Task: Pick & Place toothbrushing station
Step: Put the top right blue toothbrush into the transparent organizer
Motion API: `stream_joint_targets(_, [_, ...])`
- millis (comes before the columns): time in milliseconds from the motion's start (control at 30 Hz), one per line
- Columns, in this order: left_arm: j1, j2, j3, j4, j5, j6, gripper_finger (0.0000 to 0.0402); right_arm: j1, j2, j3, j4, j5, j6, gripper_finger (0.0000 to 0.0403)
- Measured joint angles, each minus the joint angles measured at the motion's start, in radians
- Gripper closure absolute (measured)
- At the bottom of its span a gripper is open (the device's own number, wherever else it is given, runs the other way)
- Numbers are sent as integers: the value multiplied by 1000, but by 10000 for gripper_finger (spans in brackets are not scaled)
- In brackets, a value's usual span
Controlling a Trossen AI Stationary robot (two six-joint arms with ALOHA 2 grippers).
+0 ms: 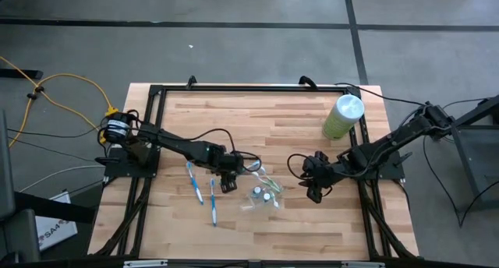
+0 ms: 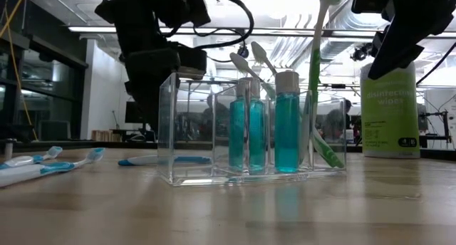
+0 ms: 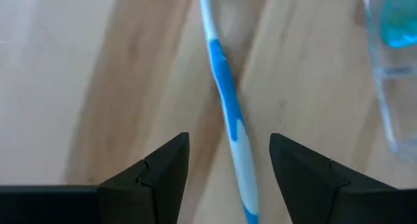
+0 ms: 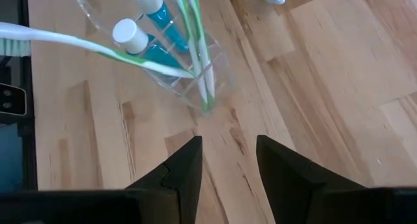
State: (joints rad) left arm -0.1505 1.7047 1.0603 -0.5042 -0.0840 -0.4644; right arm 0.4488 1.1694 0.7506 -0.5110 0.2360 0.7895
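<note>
reaching in from the left edge of the desk (image 1: 312, 128), stretched low toward the middle, left pincer (image 1: 227, 179) hanging half open, fingers (image 3: 156, 178) straddling a blue toothbrush (image 3: 228, 113) lying flat on the wood, not touching it. angling in from the right edge, right pincer (image 1: 315, 192) hovering partly spread and holding nothing, pointing toward the toothbrushing station (image 1: 262, 196) just beside it. standing near the middle of the desk between the two pincers: that clear tray (image 2: 249, 131), upright, carrying teal bottles (image 2: 287, 124) with white caps and green toothbrushes (image 4: 195, 48) leaning out of one end compartment, one long green brush (image 4: 71, 43) slanting over the rim. lying loose on the wood on the left arm's side of the tray: two blue toothbrushes (image 1: 195, 182), close together and apart from the tray. standing well apart near the far right corner: a tall pale-green wipes canister (image 1: 343, 116) with a white top. trailing across the floor beyond the left corner: a yellow cable (image 1: 54, 89). blocking nothing between the right pincer and the tray; left pincer's fingers crowding the tray's near side.
</note>
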Motion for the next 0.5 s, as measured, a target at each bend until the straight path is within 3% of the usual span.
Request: stream_joint_targets(500, [78, 1, -4, 46, 104, 96, 195, 1, 0, 0, 3, -1, 30, 266])
